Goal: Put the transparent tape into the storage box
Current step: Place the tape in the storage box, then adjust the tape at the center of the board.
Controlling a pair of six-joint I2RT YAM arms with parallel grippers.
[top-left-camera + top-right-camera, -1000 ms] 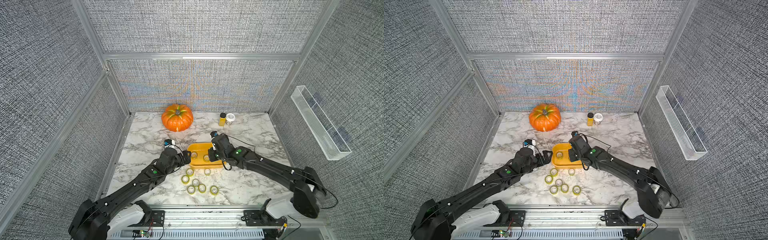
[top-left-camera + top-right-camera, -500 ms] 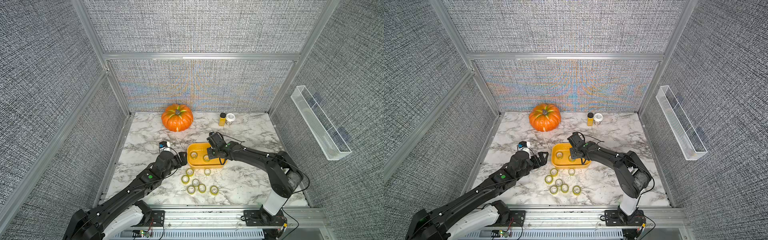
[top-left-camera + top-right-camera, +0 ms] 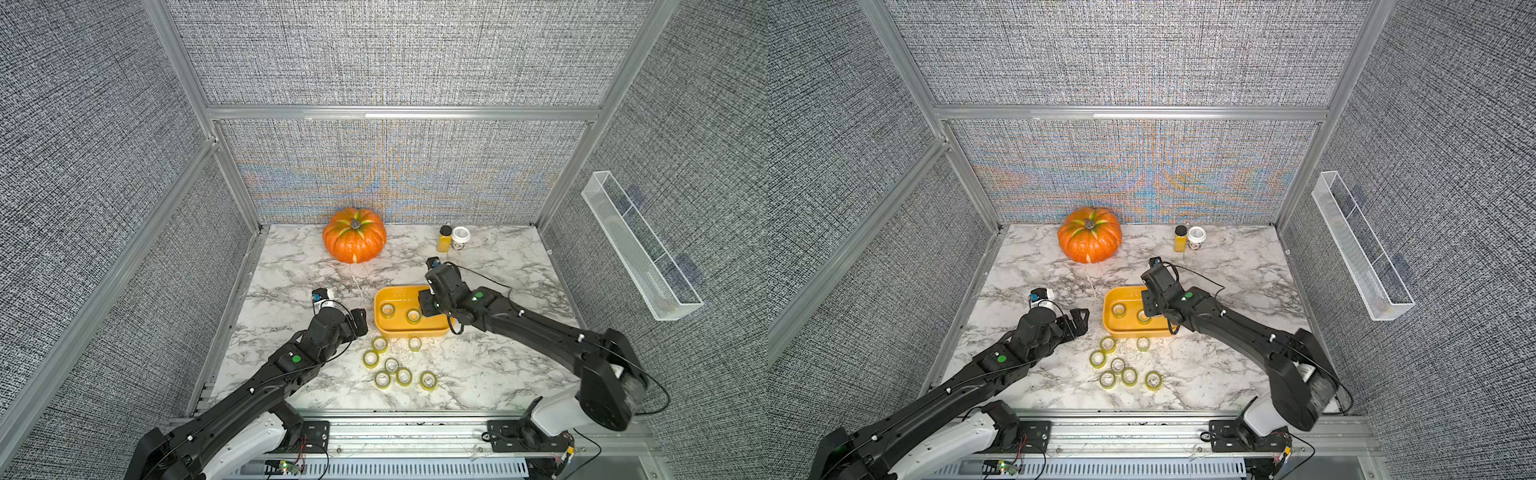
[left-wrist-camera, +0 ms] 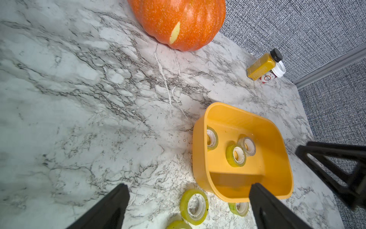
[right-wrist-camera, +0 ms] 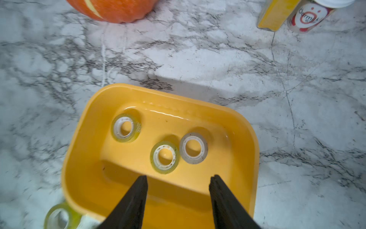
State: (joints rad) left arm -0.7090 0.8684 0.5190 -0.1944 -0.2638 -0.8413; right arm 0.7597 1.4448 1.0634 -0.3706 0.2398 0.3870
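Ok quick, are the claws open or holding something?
Left claw: open, empty.
Right claw: open, empty, above the storage box.

Tape rolls (image 5: 164, 156) — three inside yellow tub (image 5: 89, 158)

In both top views the black right arm (image 3: 519, 322) hides a greyish tape roll (image 5: 193, 148) inside the yellow-orange plastic tub (image 3: 411, 332).

Marble worktop (image 3: 291, 266), white with grey veins; the pumpkin (image 3: 354, 241) sits at the back, close to the wall; a yellow bottle (image 3: 444, 240) and a white-lidded jar (image 3: 460, 237) stand side by side along that same back edge; the storage box (image 3: 409, 332) rests mid-worktop; seven rolls of transparent tape (image 3: 391, 365) lie loose just in front of it.
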